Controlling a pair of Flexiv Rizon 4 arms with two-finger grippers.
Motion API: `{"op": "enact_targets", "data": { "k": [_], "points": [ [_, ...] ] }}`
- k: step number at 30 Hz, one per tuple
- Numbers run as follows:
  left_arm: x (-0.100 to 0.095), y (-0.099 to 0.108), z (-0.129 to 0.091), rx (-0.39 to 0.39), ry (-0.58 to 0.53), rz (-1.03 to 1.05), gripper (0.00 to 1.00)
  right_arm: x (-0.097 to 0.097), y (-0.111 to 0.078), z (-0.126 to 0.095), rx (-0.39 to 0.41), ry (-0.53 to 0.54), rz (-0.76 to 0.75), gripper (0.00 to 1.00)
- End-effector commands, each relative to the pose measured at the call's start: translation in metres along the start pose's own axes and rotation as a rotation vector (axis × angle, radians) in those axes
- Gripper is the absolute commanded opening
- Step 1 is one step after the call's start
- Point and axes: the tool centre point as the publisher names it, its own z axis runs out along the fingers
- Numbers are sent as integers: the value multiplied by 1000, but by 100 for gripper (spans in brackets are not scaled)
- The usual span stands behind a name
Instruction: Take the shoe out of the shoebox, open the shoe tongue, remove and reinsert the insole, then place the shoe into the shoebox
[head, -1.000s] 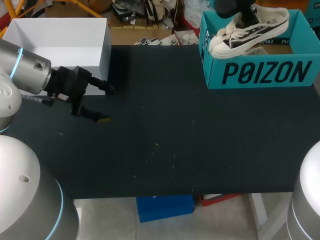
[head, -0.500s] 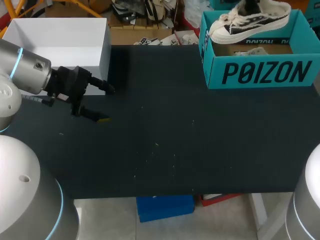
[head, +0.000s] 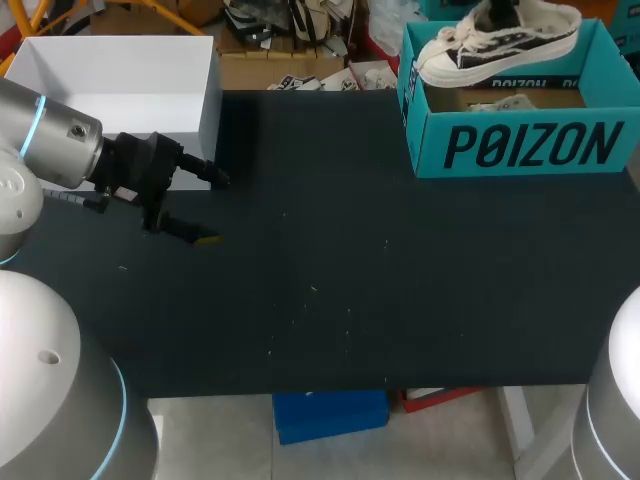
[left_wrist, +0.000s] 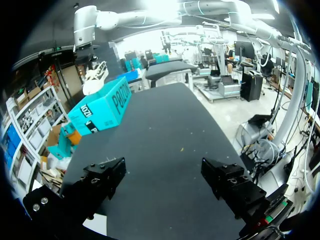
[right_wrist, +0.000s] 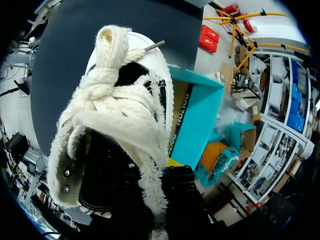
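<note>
A black and white sneaker (head: 497, 48) with thick cream laces hangs over the open teal shoebox (head: 520, 145) at the table's far right corner. My right gripper (head: 498, 10) comes down from above and is shut on the shoe's collar. In the right wrist view the sneaker (right_wrist: 120, 125) fills the space ahead of the gripper (right_wrist: 172, 170), with the shoebox (right_wrist: 192, 120) below it. My left gripper (head: 215, 208) stands open above the table's left side, holding nothing. From the left wrist view, the open left gripper (left_wrist: 167, 180) faces the distant shoebox (left_wrist: 100, 110) and shoe (left_wrist: 95, 80).
An empty white box (head: 110, 80) stands at the table's far left corner, just behind my left gripper. Crumpled paper (head: 495, 100) lies inside the shoebox. The dark tabletop (head: 350, 270) stretches between the two boxes.
The right gripper has shifted the shoe above the shoebox and levelled it, then held still. The left arm has not moved.
</note>
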Motion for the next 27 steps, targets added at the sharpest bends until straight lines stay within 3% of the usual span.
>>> {"op": "enact_targets", "data": {
  "k": [1,19,27],
  "points": [
    [1,0,1,-3,-4,1,100,-3,-2,1,3,5,18,0],
    [1,0,1,-3,-4,1,100,-36,-34,53,-164,9,71,0],
    [1,0,1,-3,-4,1,100,-49,-43,78,-165,49,18,0]
  ]
}}
